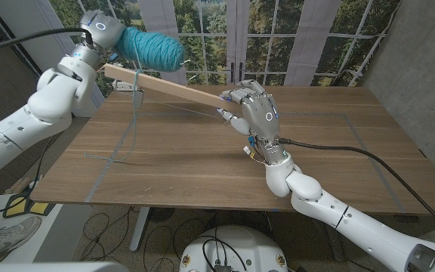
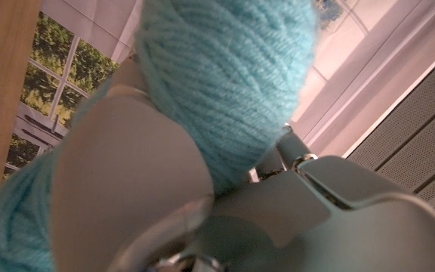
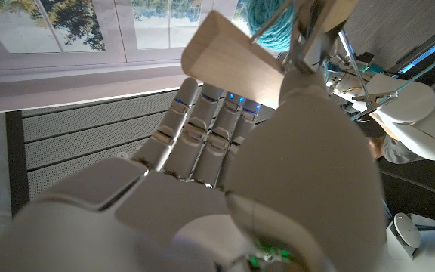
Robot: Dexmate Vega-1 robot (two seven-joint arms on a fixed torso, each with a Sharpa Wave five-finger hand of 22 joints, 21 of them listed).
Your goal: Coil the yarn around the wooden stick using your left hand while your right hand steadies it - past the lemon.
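Observation:
My left hand (image 1: 104, 34) grips a ball of teal yarn (image 1: 153, 48) raised over the table's far left corner; up close the yarn ball (image 2: 225, 75) bulges from my left hand (image 2: 142, 189). A long flat wooden stick (image 1: 165, 86) slants above the table, its left end under the yarn ball. My right hand (image 1: 251, 109) grips the stick's right end; in the right wrist view the stick (image 3: 236, 64) juts past my right hand (image 3: 225, 174). A yarn strand (image 1: 137, 102) loops the stick near its left end and trails down to the table.
The wooden table (image 1: 316, 159) carries grey tape lines. A loose yarn tail (image 1: 115, 157) lies on its left part. Windows stand behind the table. A black cable (image 1: 353, 151) runs from my right wrist across the table's right side.

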